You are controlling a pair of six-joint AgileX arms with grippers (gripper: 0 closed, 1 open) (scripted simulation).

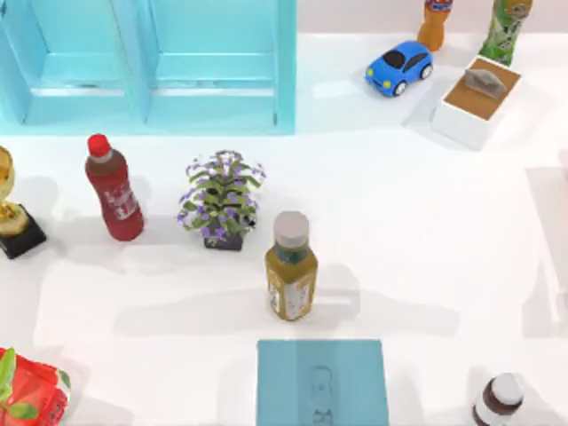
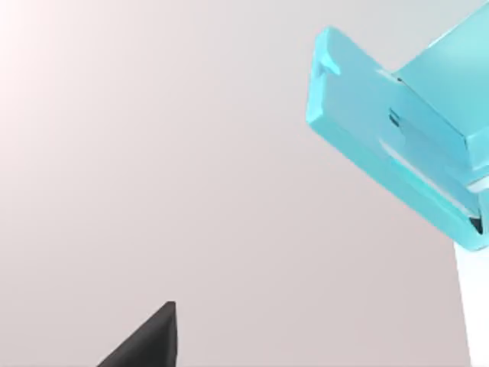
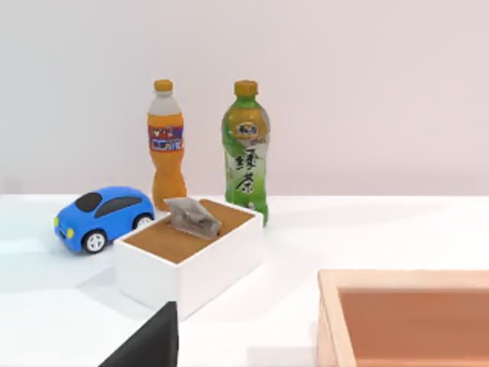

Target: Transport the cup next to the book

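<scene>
- The book (image 1: 322, 382), a flat teal-blue slab with a faint mark on its cover, lies on the white desk (image 1: 426, 222) at the near edge of the top view.
- A tea bottle (image 1: 291, 266) with a grey cap and yellow-green label stands just beyond the book, apart from it.
- A potted plant (image 1: 222, 200) with purple flowers sits farther beyond the book, to its left.
- A red bottle (image 1: 114, 188) and, further out, a gold trophy (image 1: 13, 213) stand left of the plant.
- A red packet (image 1: 31, 390) lies level with the book, well to its left.
- A dark bottle (image 1: 497, 401) with a white cap stands near the book's right side.
- A light-blue cabinet (image 1: 151, 62) stands at the far side of the desk from the book, towards the left.
- Far from the book, towards the right, I see a blue toy car (image 1: 399, 67), a white box (image 1: 477, 100) with a brown top, an orange bottle (image 1: 435, 22) and a green bottle (image 1: 506, 28).
- Left pincer (image 2: 145, 340): a dark edge shows in the left wrist view, with the cabinet off to one side. I cannot tell whether it is apart or together.
- Right pincer (image 3: 149, 340): a dark edge shows in the right wrist view, facing the white box, with a wooden tray (image 3: 328, 321) close by. I cannot tell its state either.
</scene>
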